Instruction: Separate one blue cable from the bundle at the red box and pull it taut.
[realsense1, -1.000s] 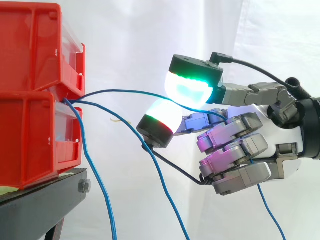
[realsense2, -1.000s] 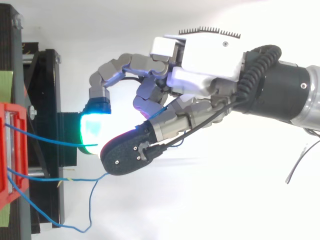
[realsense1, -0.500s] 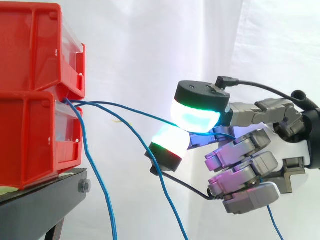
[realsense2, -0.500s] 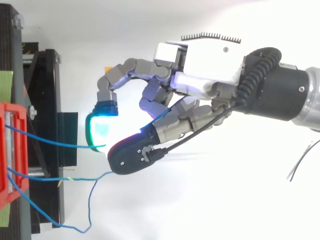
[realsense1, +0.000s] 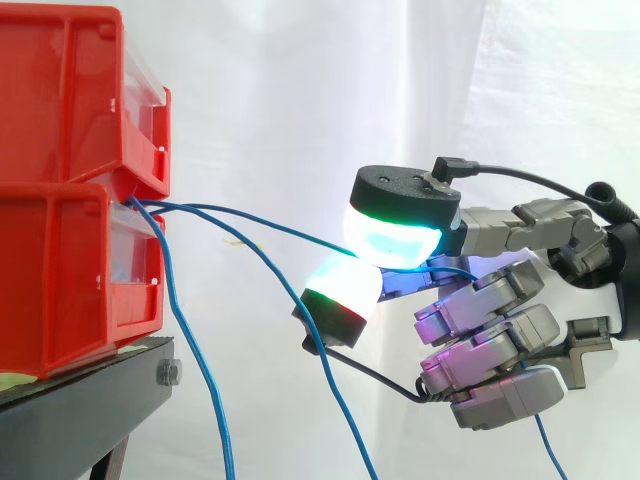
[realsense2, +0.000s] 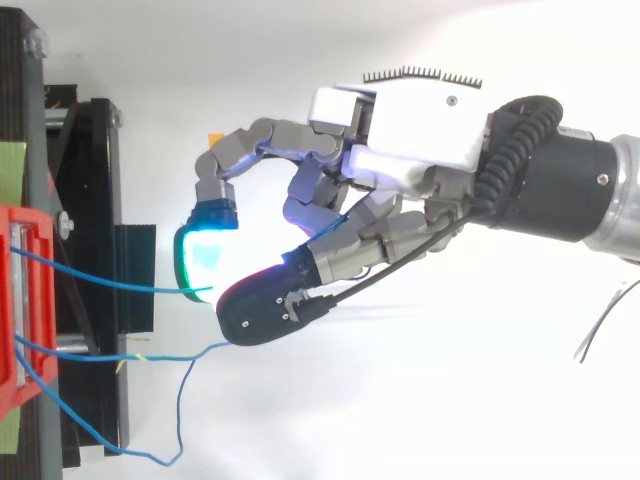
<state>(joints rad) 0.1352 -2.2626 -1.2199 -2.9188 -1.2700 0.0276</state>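
Observation:
Two stacked red bins (realsense1: 60, 200) stand at the left on a black stand (realsense1: 80, 400). A bundle of thin blue cables comes out between them. One blue cable (realsense1: 260, 222) runs nearly straight rightward from the bins (realsense2: 25, 300) to my hand (realsense1: 480, 310). There it is pinched between the cyan-green thumb pad (realsense1: 392, 228) and a finger pad (realsense1: 340, 290). Behind the hand its loose end drops down. In the top view this cable (realsense2: 110, 287) reaches the green pad of the hand (realsense2: 410, 120). The remaining fingers are curled.
Two more blue cables (realsense1: 345, 420) (realsense1: 205, 385) hang slack from the bins, one passing just under the lower finger pad. The stand (realsense2: 90, 200) stays clear of the hand. A white curtain is behind. A thin grey wire (realsense2: 600, 320) lies at the right.
Over the last second the hand moved right, away from the bins, and a little lower. The pinched cable straightened. Almost nothing has shifted in the last half second.

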